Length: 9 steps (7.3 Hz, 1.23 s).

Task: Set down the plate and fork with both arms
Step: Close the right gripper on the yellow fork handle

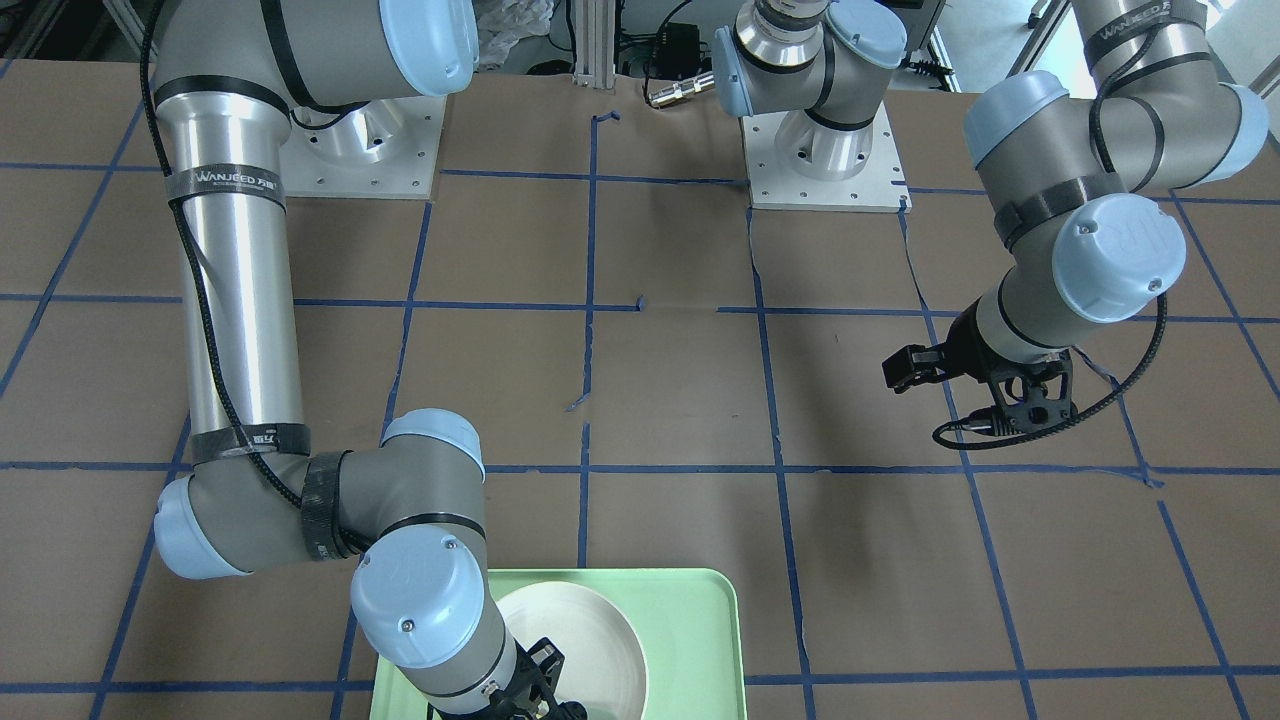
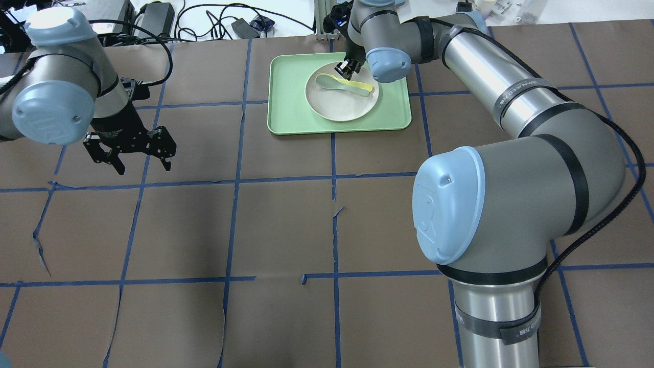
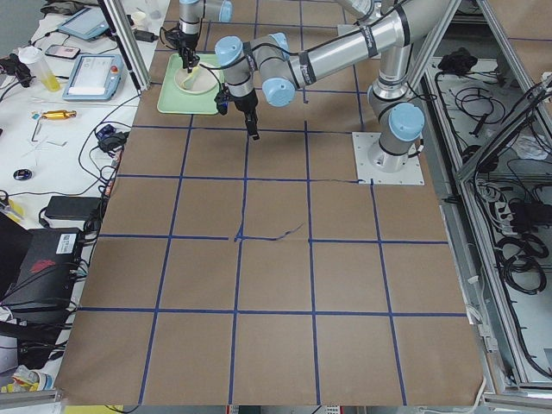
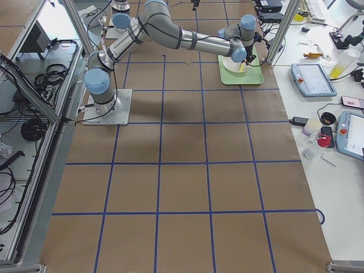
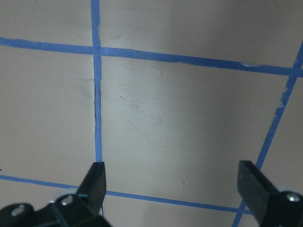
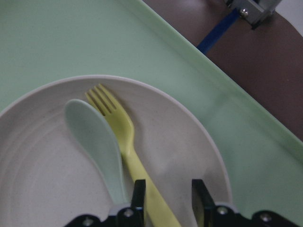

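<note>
Wrist cam: right gripper [image 6: 168, 185] slightly parted astride fork [image 6: 124, 137] on plate [image 6: 182, 156] (front view hides fork); left gripper [image 5: 171, 166] splayed, empty.

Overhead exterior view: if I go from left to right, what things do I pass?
left gripper, fingers open → green tray → right arm, its big elbow. The plate, fork and spoon overlap the tray, so I skip them.

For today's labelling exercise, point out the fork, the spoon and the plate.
fork [image 6: 127, 139], right wrist view, on its neck below the tines.
spoon [image 6: 91, 133], right wrist view, middle of its bowl.
plate [image 6: 182, 153], right wrist view, bare inner surface right of the fork.
</note>
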Motion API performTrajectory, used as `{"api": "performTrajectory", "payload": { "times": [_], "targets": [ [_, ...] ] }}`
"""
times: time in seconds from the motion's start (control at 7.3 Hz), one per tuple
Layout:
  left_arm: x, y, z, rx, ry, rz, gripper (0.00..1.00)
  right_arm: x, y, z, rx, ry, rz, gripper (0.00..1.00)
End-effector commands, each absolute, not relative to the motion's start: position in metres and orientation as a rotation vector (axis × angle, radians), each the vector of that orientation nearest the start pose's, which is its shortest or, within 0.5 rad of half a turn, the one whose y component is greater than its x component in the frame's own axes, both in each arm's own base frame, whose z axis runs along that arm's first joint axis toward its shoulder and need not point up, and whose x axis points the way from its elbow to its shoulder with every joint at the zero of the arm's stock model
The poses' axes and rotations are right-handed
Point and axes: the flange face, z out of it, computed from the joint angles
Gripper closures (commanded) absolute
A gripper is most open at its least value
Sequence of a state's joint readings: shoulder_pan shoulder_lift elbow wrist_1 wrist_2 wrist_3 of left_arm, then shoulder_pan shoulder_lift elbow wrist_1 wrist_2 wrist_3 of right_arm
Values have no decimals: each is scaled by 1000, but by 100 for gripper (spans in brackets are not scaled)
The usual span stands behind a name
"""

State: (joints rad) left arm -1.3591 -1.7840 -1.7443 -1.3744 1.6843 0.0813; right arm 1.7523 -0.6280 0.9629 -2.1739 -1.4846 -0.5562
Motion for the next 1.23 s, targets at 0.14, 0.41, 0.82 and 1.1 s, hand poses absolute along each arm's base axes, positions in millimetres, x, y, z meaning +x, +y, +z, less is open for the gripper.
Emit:
{"api": "performTrajectory", "payload": {
  "times": [0.14,0.41,0.82,1.1],
  "targets": [
    [-8,-546,313,-182,3036,315,0,291,-798,210,-1123,2860,-431,57],
    [-7,-546,313,-181,3036,317,0,290,-798,204,-1123,2863,-421,57],
    [-8,-543,309,-181,3036,331,0,289,-791,198,-1123,2869,-388,54],
    [-8,-543,308,-181,3036,331,0,288,-788,197,-1111,2871,-378,50]
  ]
}}
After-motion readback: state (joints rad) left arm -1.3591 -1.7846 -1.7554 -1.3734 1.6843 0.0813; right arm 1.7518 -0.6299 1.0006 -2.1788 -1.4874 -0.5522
